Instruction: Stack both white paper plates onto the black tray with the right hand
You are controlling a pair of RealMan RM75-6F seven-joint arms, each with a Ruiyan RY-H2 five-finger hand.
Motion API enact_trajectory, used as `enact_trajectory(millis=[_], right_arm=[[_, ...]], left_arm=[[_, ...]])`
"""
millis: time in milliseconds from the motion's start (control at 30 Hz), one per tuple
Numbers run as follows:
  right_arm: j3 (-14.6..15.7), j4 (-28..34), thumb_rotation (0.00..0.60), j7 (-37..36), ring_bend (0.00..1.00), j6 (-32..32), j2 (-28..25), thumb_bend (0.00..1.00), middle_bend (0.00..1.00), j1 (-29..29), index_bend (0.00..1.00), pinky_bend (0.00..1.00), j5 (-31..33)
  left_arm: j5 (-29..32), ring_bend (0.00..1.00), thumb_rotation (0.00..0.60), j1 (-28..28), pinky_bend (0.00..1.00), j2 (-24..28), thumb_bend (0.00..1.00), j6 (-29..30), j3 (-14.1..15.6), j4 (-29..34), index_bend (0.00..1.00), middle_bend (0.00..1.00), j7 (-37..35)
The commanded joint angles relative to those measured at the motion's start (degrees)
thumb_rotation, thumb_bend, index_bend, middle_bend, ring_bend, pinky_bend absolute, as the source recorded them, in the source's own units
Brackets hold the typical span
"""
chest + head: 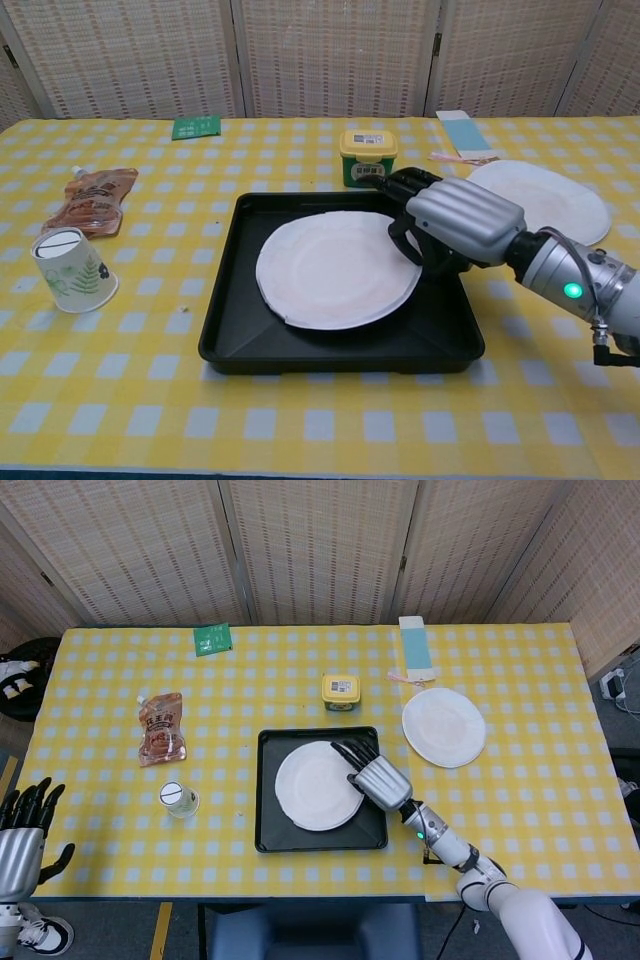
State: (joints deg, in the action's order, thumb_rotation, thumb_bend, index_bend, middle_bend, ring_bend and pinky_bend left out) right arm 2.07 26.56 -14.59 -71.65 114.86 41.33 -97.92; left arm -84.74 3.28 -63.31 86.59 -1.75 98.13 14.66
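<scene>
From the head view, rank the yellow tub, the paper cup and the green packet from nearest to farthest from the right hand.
Measured from the right hand:
1. Yellow tub, just beyond the tray's far edge.
2. Paper cup, out to the left.
3. Green packet, at the far-left table edge.

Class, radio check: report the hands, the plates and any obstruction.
Right hand on first plate, inside tray. Second plate waiting on table. Left hand idle. Nothing blocking.
</scene>
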Motion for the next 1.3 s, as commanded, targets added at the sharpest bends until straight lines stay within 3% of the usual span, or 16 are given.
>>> enact_trajectory(millis=[33,400,633,1067,1167,1300], right_arm=[[0.2,2.5,0.6,2.1,0.0,1.9,-1.6,0.41,0.0,0.2,0.01,0.0,0.6],[-1.2,11.6,0.6,5.1,0.0,1.9,-6.4,0.3,0.0,0.2,0.0,0.0,2.1],[-2.0,17.9,0.6,6.9,0.0,3.0,-9.9,0.28,0.0,0.3,0.0,0.0,3.0],[-2.2,35.8,0.6,11.7,0.0,14.1,-21.1,0.21,0.0,2.2,0.0,0.0,7.1],[-2.9,44.2,0.6,12.1,0.0,22.0,-26.5,0.21,0.0,3.6,0.0,0.0,11.7],[-4.0,50.1,0.6,14.1,0.0,24.2,-30.1,0.21,0.0,3.8,0.0,0.0,14.6]], left_arm=[[-0.1,0.0,0.6,0.0,0.0,0.0,0.35,0.1,0.0,0.0,0.0,0.0,0.1],[-0.5,0.0,0.6,0.0,0.0,0.1,0.34,0.0,0.1,-0.2,0.0,0.0,-1.0],[-0.9,0.0,0.6,0.1,0.0,0.2,0.34,0.0,0.2,-0.3,0.0,0.0,-1.7],[-0.8,0.0,0.6,0.2,0.0,0.4,0.34,-0.3,0.2,-0.3,0.0,0.0,-2.3],[-1.0,0.0,0.6,0.3,0.0,0.6,0.34,-0.8,0.4,0.0,0.0,0.0,-2.5],[-1.4,0.0,0.6,0.2,0.0,0.6,0.34,-0.4,0.5,0.1,0.0,0.0,-2.5]])
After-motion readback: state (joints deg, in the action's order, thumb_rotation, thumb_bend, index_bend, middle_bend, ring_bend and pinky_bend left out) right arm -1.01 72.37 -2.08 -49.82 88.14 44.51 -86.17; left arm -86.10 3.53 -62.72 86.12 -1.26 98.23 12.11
